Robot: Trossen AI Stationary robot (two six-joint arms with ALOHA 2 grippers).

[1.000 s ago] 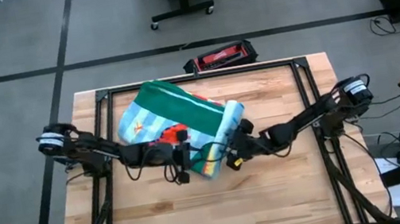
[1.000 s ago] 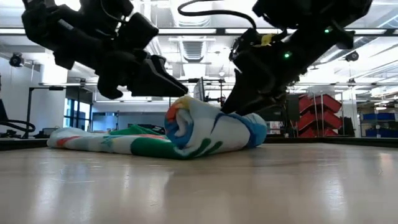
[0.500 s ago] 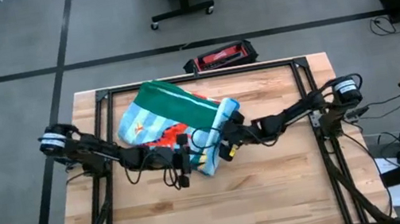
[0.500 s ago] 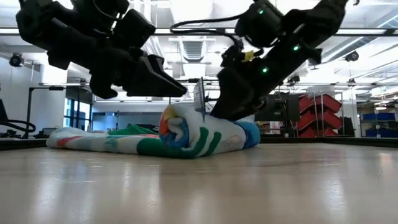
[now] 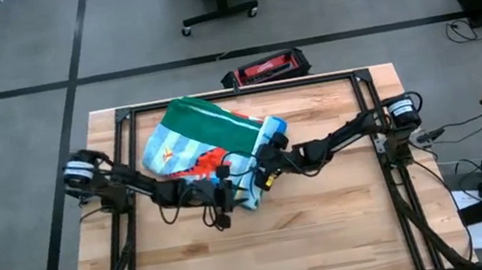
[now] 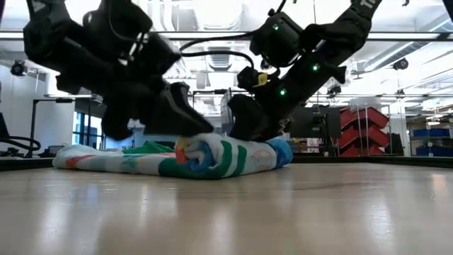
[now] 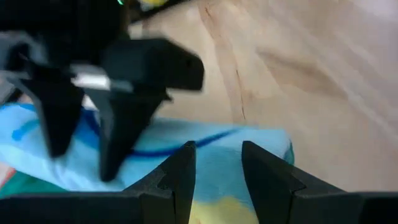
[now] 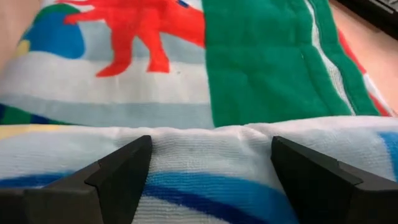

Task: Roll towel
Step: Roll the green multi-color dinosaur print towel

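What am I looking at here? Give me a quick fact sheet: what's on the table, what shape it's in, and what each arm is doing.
Item: towel with dinosaur print and green border
Surface: wooden table
Towel state: partly rolled; the roll lies at the right edge, the rest is spread flat to the left of it
Left gripper: at one end of the roll, fingers partly apart above the cloth
Right gripper: at the other end, fingers spread wide across the roll
Off the table: red and black case on the floor

Towel (image 5: 209, 150) on table (image 5: 335, 236) centre-rear, left end effector (image 5: 221, 194) and right end effector (image 5: 260, 166) at its rolled right edge
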